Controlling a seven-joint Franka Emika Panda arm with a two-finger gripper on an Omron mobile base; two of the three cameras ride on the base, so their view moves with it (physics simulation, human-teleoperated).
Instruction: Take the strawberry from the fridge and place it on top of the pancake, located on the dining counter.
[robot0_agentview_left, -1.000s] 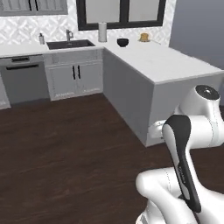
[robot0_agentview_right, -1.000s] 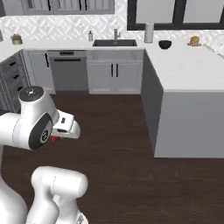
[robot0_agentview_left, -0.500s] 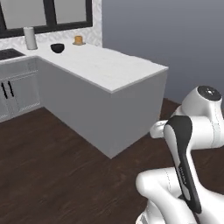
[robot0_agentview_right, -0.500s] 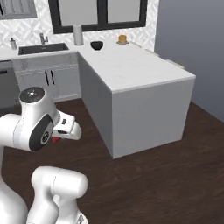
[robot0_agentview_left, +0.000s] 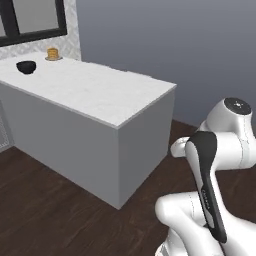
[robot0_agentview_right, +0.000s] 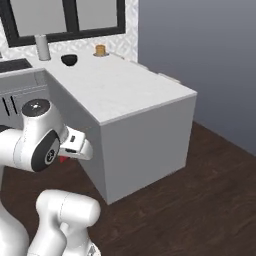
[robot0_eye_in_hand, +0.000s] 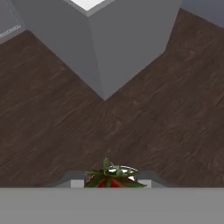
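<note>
My gripper (robot0_eye_in_hand: 111, 183) is shut on the strawberry (robot0_eye_in_hand: 113, 177), whose red flesh and green leaves sit between the fingertips low in the hand view. In the right base view the hand (robot0_agentview_right: 76, 146) is tucked close to the arm, with a bit of red strawberry (robot0_agentview_right: 63, 159) beneath it. The hand hangs over dark wood floor, in front of a corner of the dining counter (robot0_agentview_left: 95, 92) (robot0_agentview_right: 127, 85). The pancake (robot0_agentview_left: 52, 53) (robot0_agentview_right: 100, 49) sits on a small plate at the counter's far end near the wall. The fridge is out of view.
A black bowl (robot0_agentview_left: 26, 66) (robot0_agentview_right: 69, 59) stands on the counter near the pancake. A grey cylinder (robot0_agentview_right: 42, 47) stands by the window, beside a sink (robot0_agentview_right: 12, 65). The counter's grey side wall (robot0_eye_in_hand: 127, 39) rises ahead of the hand. Dark floor (robot0_agentview_right: 190, 190) stretches to the right.
The whole picture has swung as the base drove and turned: the counter's corner is now nearer and the sink cabinets have slid off left. The arm keeps its pose, strawberry still gripped.
</note>
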